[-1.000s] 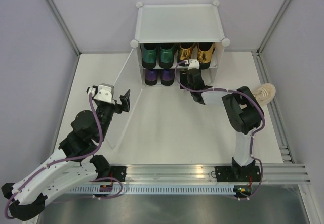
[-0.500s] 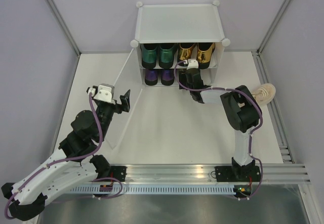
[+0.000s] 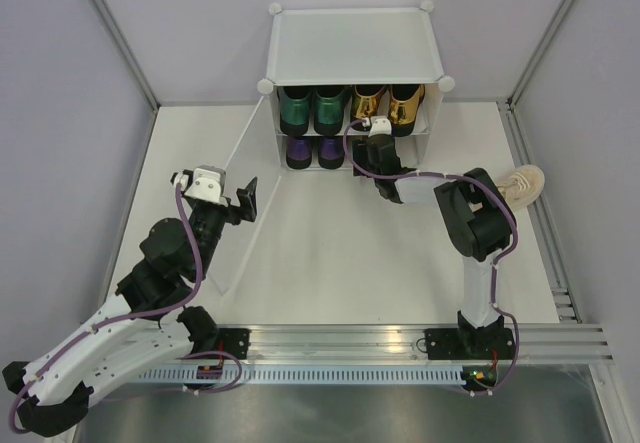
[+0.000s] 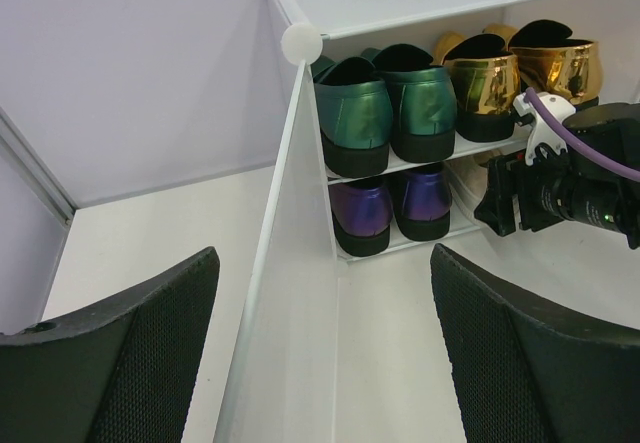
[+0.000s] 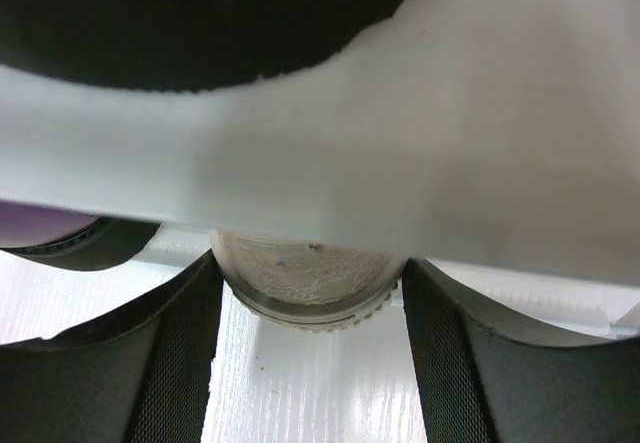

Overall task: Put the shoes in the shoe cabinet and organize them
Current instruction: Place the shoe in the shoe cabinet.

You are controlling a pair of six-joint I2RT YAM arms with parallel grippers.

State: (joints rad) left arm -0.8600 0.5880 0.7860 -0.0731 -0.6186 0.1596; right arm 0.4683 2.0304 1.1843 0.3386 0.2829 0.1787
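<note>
Right wrist: right tool [image 5: 310,263] clamps pale heel of beige sneaker [image 5: 305,293] under shoe cabinet [image 5: 450,163] shelf. Left tool [image 4: 322,258] wide open, empty. Glossy green loafers [image 4: 385,113], gold loafers [image 4: 525,68] on upper tier.

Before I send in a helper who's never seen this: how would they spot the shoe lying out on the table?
Find the white shoe cabinet at the table's far edge, then look right and nearer, past the right arm's elbow. A beige sneaker lies there, partly hidden by the arm: the only shoe on the open tabletop, not on a shelf.
</note>
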